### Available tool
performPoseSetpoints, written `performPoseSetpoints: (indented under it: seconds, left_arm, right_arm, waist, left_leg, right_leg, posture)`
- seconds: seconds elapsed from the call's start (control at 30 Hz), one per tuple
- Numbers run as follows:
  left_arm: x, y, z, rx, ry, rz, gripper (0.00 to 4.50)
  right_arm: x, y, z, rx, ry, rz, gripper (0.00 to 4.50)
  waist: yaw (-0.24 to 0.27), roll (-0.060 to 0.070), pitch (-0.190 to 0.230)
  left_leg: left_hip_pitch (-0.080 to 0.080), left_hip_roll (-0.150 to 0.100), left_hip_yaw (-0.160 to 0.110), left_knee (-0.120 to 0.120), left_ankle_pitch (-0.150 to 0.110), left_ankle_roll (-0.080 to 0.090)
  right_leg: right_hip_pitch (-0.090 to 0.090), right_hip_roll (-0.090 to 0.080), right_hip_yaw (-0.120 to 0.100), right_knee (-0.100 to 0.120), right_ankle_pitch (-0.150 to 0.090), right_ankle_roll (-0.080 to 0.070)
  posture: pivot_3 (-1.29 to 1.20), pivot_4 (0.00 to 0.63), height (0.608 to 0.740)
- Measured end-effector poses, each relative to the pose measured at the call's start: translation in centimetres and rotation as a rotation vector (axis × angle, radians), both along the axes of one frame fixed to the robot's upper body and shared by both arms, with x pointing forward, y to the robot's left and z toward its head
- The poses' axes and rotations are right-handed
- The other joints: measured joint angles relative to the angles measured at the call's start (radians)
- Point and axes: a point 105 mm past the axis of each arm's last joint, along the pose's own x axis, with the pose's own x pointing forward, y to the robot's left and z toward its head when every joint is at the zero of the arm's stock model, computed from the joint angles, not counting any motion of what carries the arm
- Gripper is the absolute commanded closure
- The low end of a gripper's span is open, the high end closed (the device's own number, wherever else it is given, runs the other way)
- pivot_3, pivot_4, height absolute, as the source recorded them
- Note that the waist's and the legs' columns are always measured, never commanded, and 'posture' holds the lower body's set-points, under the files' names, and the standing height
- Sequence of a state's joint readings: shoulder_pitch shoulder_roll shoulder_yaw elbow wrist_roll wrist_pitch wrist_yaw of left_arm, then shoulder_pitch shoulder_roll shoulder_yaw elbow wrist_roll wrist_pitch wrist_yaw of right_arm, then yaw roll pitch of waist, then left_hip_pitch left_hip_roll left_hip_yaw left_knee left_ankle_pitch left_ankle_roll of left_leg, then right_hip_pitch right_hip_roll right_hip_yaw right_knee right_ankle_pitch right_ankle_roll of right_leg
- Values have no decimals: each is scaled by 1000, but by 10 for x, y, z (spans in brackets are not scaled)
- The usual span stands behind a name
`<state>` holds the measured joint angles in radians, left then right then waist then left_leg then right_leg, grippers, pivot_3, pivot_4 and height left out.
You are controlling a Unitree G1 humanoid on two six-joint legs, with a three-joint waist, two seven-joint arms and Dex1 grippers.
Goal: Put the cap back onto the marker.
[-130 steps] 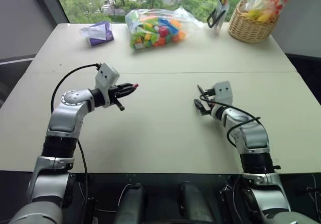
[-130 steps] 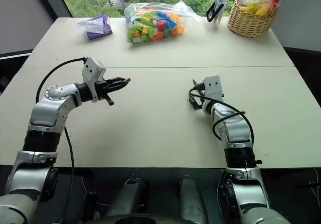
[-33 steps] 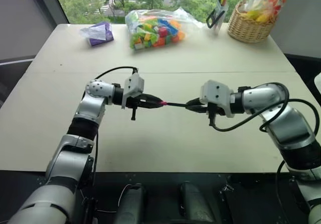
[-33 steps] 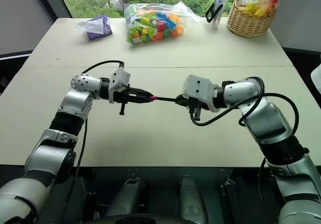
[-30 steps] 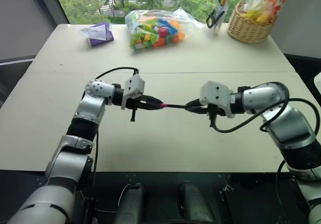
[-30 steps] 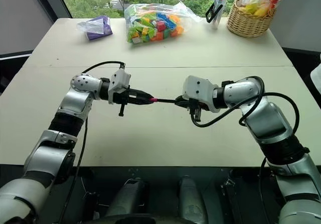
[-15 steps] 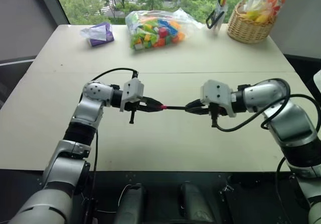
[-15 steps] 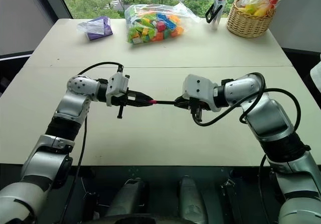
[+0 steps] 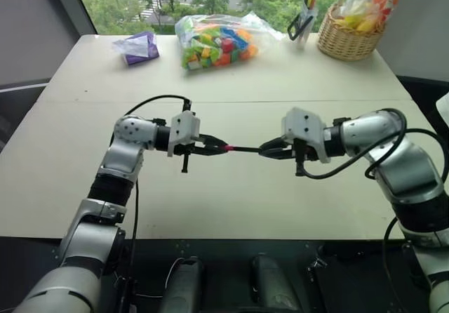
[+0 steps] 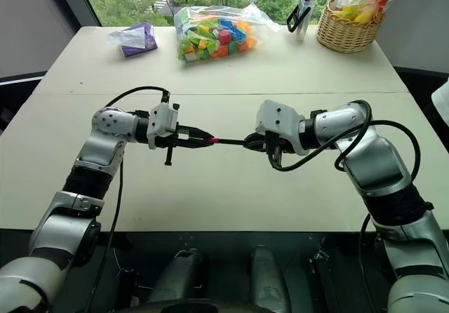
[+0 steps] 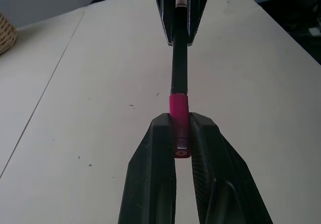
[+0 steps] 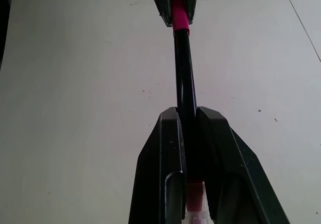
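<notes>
Above the middle of the pale table (image 9: 231, 201), I have both arms meeting tip to tip: my left gripper (image 9: 223, 147) is pinched tight on the red cap (image 11: 179, 114), my right gripper (image 9: 265, 151) clamped just as tight on the black marker (image 12: 184, 78). The marker runs level between them, its far end meeting the cap's mouth with no gap I can see. Well beyond both grippers, along the table's far edge, sit a purple bag (image 9: 138, 47), a clear bag of coloured blocks (image 9: 216, 41), a holder with scissors (image 9: 302, 24) and a wicker basket (image 9: 349, 38). The tabletop directly under the grippers is bare
</notes>
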<state>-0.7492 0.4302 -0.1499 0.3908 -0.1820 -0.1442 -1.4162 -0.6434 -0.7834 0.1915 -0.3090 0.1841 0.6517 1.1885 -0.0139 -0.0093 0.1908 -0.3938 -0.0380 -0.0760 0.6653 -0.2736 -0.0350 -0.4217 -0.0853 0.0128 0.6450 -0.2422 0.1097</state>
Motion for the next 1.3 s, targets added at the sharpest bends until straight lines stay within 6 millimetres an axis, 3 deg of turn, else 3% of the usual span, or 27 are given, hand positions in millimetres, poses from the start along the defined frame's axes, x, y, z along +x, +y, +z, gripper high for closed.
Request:
performPoseSetpoints:
  seconds: [0.33, 0.93, 1.13, 1.23, 1.3]
  left_arm:
    - [-3, 0, -1, 34, -70, -39, 4500]
    - [6, 1, 1, 27, 46, 27, 4500]
    - [6, -10, 10, -20, 41, 45, 1606]
    - [9, -4, 16, -30, 32, 87, 74]
    - [10, -2, 16, -46, 38, 110, 74]
  right_arm:
    - [-2, 6, -3, -11, 8, 29, 4441]
    - [6, 7, 1, -50, -76, 22, 4441]
    - [3, 11, -1, -31, -96, 67, 4500]
    - [3, 2, -7, -44, -80, 41, 4500]
    - [5, -5, -9, -52, -76, 10, 4500]
  waist:
    - [0, 0, 0]
    - [-1, 0, 0]
    - [0, 0, 0]
    - [-1, 0, 0]
    - [0, 0, 0]
  left_leg:
    - [0, 0, 0, 0, 0, 0]
    - [0, 0, 0, 0, 0, 0]
    - [0, 0, 0, 0, 0, 0]
    - [0, 0, 0, 0, 0, 0]
    - [0, 0, 0, 0, 0, 0]
  right_leg:
    - [0, 0, 0, 0, 0, 0]
    - [0, 0, 0, 1, 0, 0]
    - [0, 0, 0, 1, 0, 0]
    - [0, 0, 0, 1, 0, 0]
    - [0, 0, 1, 1, 0, 0]
  posture:
    - [0, 150, 740]
    - [0, 150, 740]
    - [0, 150, 740]
    - [0, 150, 740]
    - [0, 150, 740]
